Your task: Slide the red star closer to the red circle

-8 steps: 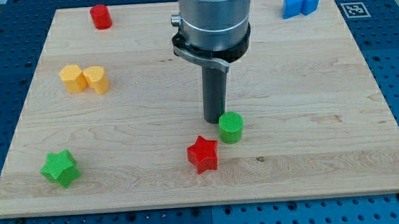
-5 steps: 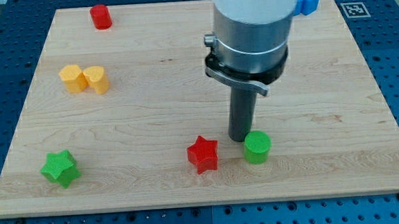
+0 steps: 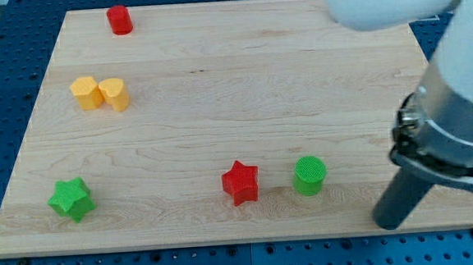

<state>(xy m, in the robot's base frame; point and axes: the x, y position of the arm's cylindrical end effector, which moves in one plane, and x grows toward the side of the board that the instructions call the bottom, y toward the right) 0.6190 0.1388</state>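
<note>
Wooden counter [image 3: 218, 92], seen from above. Red star [image 3: 240, 182] near bottom edge, green cylinder [image 3: 310, 176] just right of it. Red circle [image 3: 119, 20] far up-left of star. My tip [image 3: 388, 222], a bare rod with no jaws, well right of star, likely circling round to push leftward.

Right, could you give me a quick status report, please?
My tip at view's bottom right, clear of blocks. Red star untouched, far from red circle. Green cylinder between tip and star.

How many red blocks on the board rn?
2. The red cylinder sits near the view's top left; the red star is at bottom centre, left of the green cylinder. The arm may hide others at top right.
</note>
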